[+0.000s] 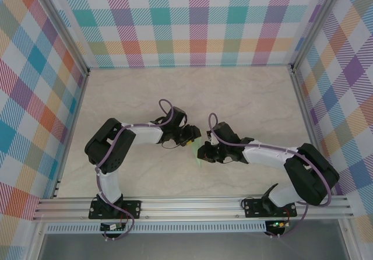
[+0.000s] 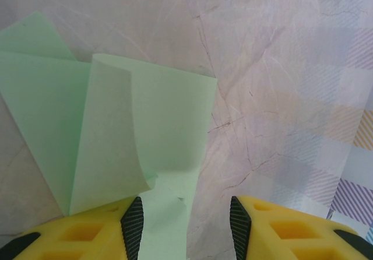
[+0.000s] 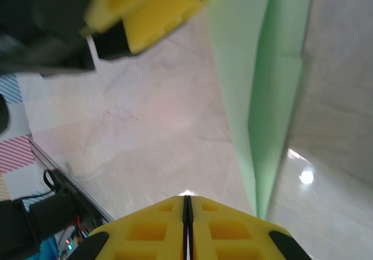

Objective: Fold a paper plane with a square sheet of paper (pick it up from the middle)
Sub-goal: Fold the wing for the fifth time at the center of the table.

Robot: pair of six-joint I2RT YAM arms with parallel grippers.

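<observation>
**Left gripper** (image 2: 185, 206): jaws parted, near edge of pale-green sheet of paper (image 2: 145, 120) lying between them.
**Sheet of paper:** partly folded (one flap curls up off surface), resting on marbled table (image 2: 280, 67) mid-workspace, between both arms.
**Right gripper** (image 3: 187, 201): fingers pressed together, empty, sheet's long crease just beside it.

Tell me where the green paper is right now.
In the top view the folded green paper lies mid-table between the left gripper and right gripper; in the left wrist view a flap reaches between that gripper's open fingers.
</observation>
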